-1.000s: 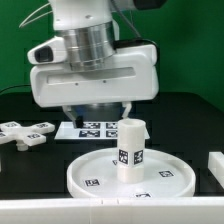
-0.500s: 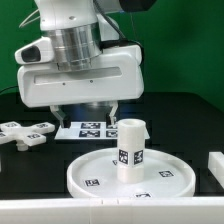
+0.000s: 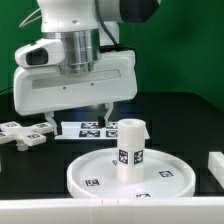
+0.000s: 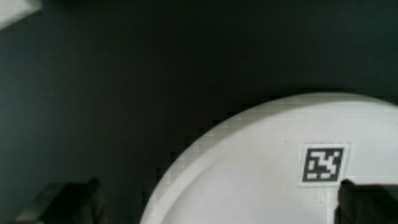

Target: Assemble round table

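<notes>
- Exterior view: the gripper (image 3: 76, 116) is seen hanging from the big white hand of the Panda arm, above the black table (image 3: 190, 125).
- Jaws are held wide apart, with nothing between them. No part is gripped or touched.
- The gripper is placed over the table and the disc's rim, in front of the marker board (image 3: 88, 128) and toward the exterior view's left of the leg (image 3: 130, 150).
- The round disc is laid flat on the table in the foreground, rim up. Several small square tags are seen on its upper face.
- The short thick cylinder leg is stood upright on the disc, roughly at its middle, with a tag on the side turned to the camera. Whether it is fastened or only set there cannot be told.
- The cross-shaped foot (image 3: 24, 132) is stood on its short stub on the table at the exterior view's left, well apart from the disc and from the leg. Tags are seen on its arms.
- A plain white block (image 3: 214, 165) is cut off by the frame at the exterior view's right, near the disc but apart from it.
- Wrist view: the curved rim of the disc and one of its tags (image 4: 324, 164) are seen against the dark table.
- Two dark, blurred fingertips (image 4: 71, 200) are seen at the frame edge, far apart. Only the disc and the table are seen between them.
</notes>
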Tool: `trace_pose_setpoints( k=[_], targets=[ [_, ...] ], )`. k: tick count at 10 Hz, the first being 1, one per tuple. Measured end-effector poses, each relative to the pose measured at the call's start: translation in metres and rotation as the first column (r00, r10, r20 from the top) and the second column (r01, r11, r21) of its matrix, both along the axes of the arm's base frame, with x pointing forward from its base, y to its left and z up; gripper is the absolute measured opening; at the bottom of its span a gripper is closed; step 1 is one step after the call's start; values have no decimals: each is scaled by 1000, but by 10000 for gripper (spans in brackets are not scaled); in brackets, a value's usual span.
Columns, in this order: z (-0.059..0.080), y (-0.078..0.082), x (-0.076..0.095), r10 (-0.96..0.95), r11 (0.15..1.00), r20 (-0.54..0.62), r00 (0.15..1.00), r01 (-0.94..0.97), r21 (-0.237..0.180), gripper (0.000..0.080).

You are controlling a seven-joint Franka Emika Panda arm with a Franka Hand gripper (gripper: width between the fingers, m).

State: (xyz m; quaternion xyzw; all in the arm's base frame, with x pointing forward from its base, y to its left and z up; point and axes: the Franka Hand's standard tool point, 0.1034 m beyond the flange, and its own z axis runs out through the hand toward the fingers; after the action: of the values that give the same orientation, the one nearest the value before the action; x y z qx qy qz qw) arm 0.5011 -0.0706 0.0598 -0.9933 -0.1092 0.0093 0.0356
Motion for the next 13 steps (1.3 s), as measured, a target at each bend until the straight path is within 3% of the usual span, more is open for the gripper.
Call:
trace_pose_setpoints(
  k=[3,4,7,9,13],
  targets=[
    [-1,-1,0,22,1000,-1,1000,-22,0,649],
    [-3,-7,0,127,992,3,992,-127,4,649],
    [8,-48,-21,56,998,29,998,-55,-25,649],
    [9,-65,-32,16,999,32,999,-15,-34,649],
    [8,-68,-34,9,999,33,999,-8,-37,649]
  ],
)
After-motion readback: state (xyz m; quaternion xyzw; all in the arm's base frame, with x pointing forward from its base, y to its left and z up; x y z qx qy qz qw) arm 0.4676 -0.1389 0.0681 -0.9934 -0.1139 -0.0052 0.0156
